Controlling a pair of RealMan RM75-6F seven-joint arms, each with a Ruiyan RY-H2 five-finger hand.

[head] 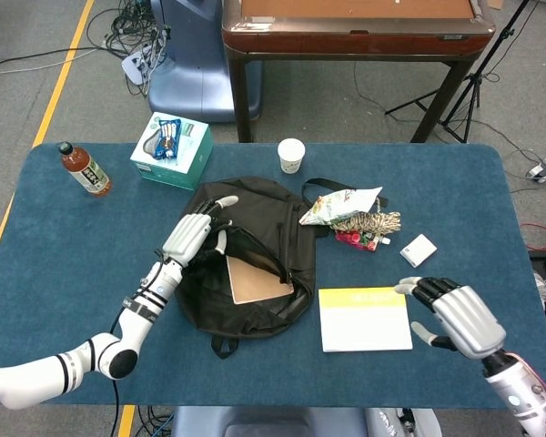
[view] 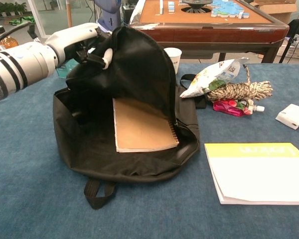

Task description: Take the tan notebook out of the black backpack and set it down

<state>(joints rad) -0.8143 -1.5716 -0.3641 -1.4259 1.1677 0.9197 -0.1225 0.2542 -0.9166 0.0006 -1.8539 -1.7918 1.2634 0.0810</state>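
Note:
The black backpack [head: 282, 228] [view: 89, 154] lies in the middle of the blue table with its front flap lifted. My left hand [head: 194, 233] [view: 84, 42] grips that flap and holds it up and back. Inside, the tan notebook [head: 253, 278] [view: 142, 124] lies flat and partly exposed, spiral edge to the right. My right hand [head: 457, 312] hovers open over the table's right front, just right of the yellow-and-white pad [head: 365, 318] [view: 259, 172]. The chest view does not show the right hand.
Behind the backpack stand a paper cup [head: 291, 155] and a teal box [head: 171, 151]; a tea bottle [head: 84, 169] is at the far left. A snack bag [head: 338, 204], rope bundle [head: 375, 222], pink pouch [head: 349, 239] and small white box [head: 418, 249] lie to the right.

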